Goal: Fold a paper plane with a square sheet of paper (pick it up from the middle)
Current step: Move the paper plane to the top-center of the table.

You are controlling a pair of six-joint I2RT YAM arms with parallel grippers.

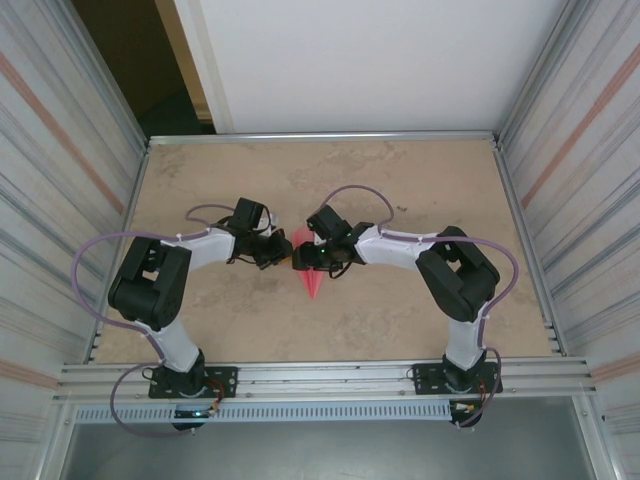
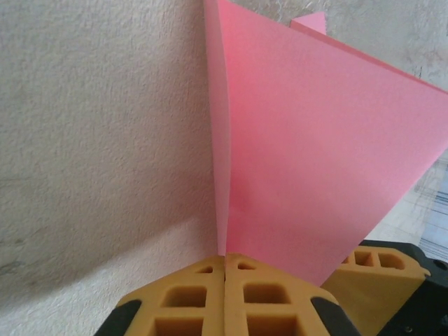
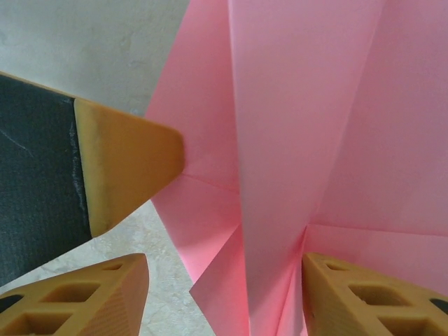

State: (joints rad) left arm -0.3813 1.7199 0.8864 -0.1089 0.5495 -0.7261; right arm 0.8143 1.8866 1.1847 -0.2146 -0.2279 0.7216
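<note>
In the middle of the top view, your left gripper point(image 1: 283, 250) and right gripper point(image 1: 305, 258) meet nose to nose over the tan table point(image 1: 400, 180). The paper plane point(image 1: 312, 282) shows just below them, with its sharp tip pointing toward the bottom edge. Your left gripper is pressed together, pinching the plane's edge at the bottom centre of its wrist view. Your right gripper stands spread — a folded ridge of the plane runs up between its fingers point(image 3: 364, 294).

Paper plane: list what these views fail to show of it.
Top view: the paper plane is partly covered by the right end effector; creases too small.
Left wrist: pinched edge hidden inside the shut left end effector.
Right wrist: outline cut off by frame edges.
</note>
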